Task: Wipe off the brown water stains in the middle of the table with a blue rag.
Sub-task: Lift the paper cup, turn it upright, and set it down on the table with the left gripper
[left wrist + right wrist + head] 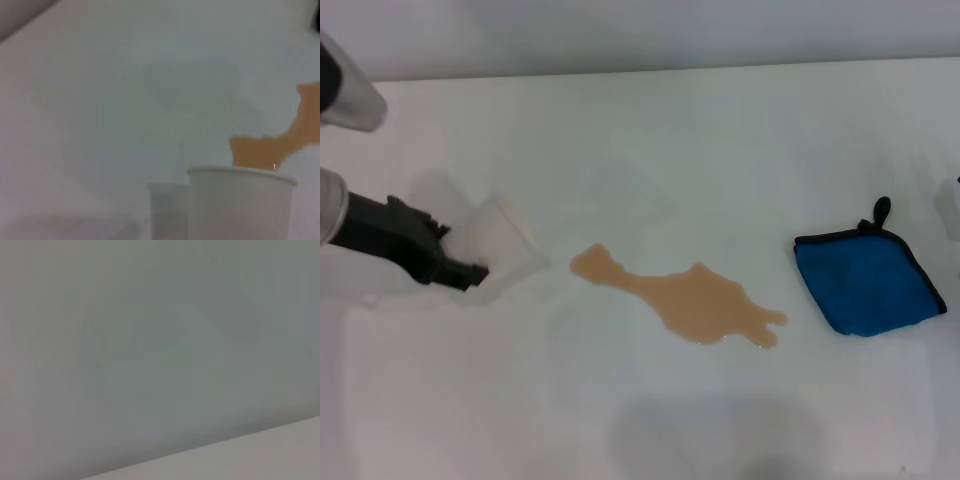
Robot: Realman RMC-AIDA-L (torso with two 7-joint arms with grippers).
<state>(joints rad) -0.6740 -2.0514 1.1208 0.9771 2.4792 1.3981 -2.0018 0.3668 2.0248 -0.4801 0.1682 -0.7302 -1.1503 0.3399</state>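
White desk | brown stain mid-desk | blue rag flat, right of stain, untouched | left gripper closing around tilted paper cup, left | right gripper unseen | risk: tipped cup drips more, enlarging stain.
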